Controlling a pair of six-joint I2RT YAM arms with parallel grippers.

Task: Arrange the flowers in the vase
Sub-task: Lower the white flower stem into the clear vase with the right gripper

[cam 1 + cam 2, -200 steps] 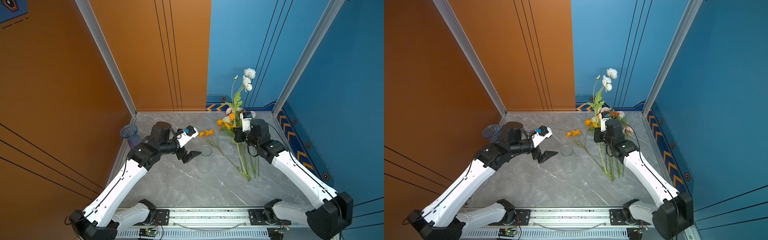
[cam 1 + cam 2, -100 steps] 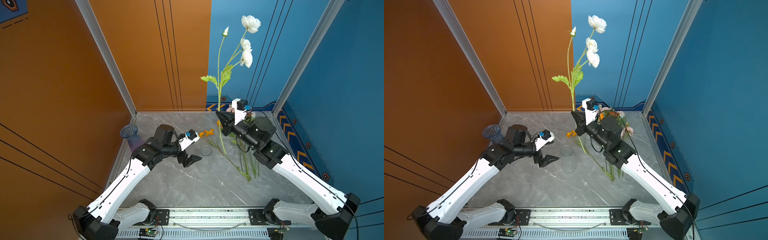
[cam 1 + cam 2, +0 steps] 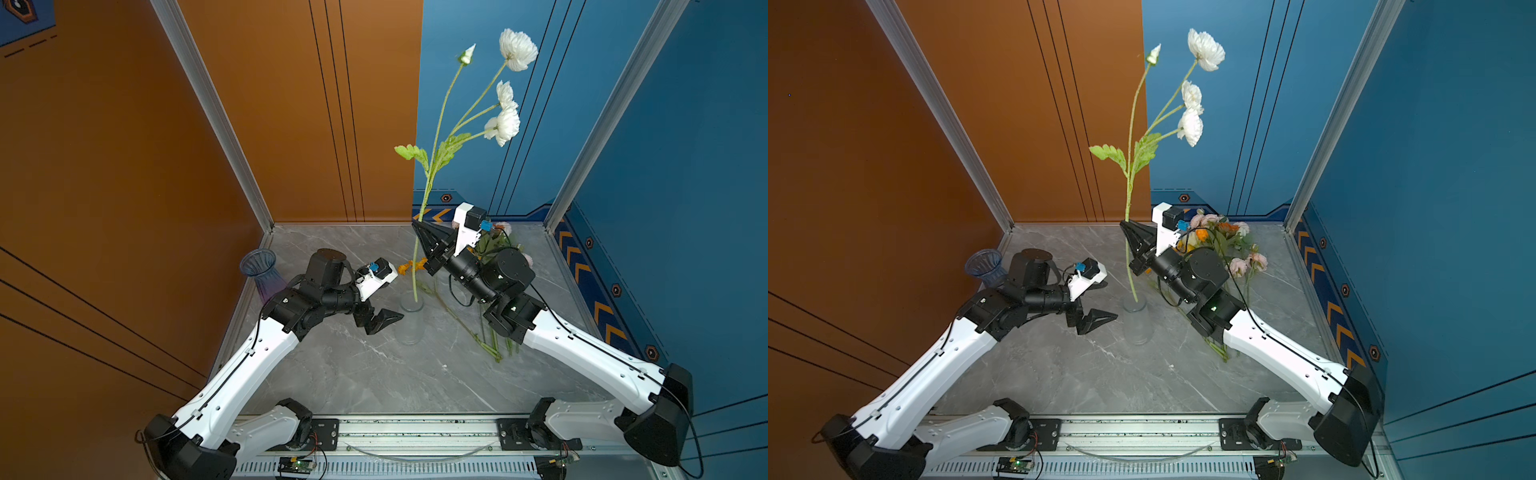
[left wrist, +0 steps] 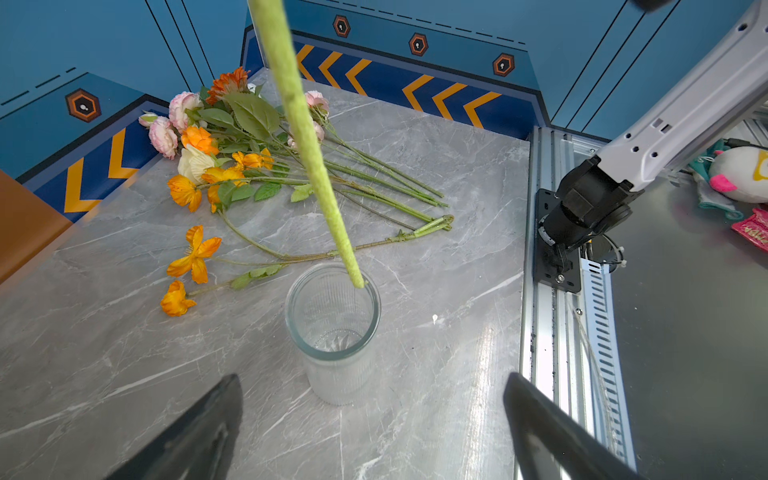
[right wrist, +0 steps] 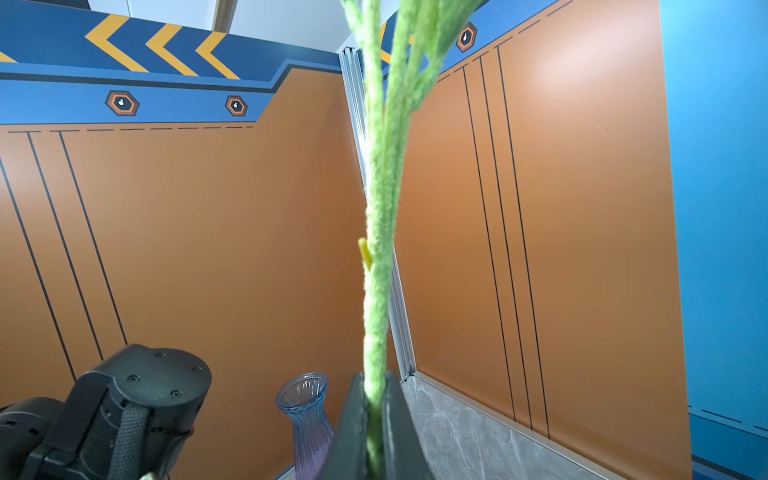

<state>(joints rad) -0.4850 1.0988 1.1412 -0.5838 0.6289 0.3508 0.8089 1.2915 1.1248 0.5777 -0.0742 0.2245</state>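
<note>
Step in hand: first stem going into the vase. The right pincer (image 3: 419, 226) is pressed together on the tall white-bloomed flower with a fuzzy green stem (image 3: 432, 164), pinching it low on the stem. The flower stands near upright, with ruffled white blooms and one bud high against the blue far wall.

The stem tip sits at the mouth of the clear ribbed glass vase (image 4: 338, 374), mid-worktop. In the left wrist view the tip is right by the rim, barely in; can't tell if it touches glass. The vase is otherwise empty.

The left pincer (image 3: 1108, 300) is spread wide and holds nothing. It sits just left of the vase, aimed at it, not touching.

The loose pile of orange, pink and cream flowers on leafy green stems (image 4: 232, 158) lies flat on the grey marble-look worktop (image 3: 374, 374), far right. A couple of orange ones stray toward the vase.

Next move, likely: shift the tip toward the mouth's centre, lower straight down, then let go. The stem looks top-heavy and will probably lean on the rim. The vase could tip, so the left pincer may need to steady it.
</note>
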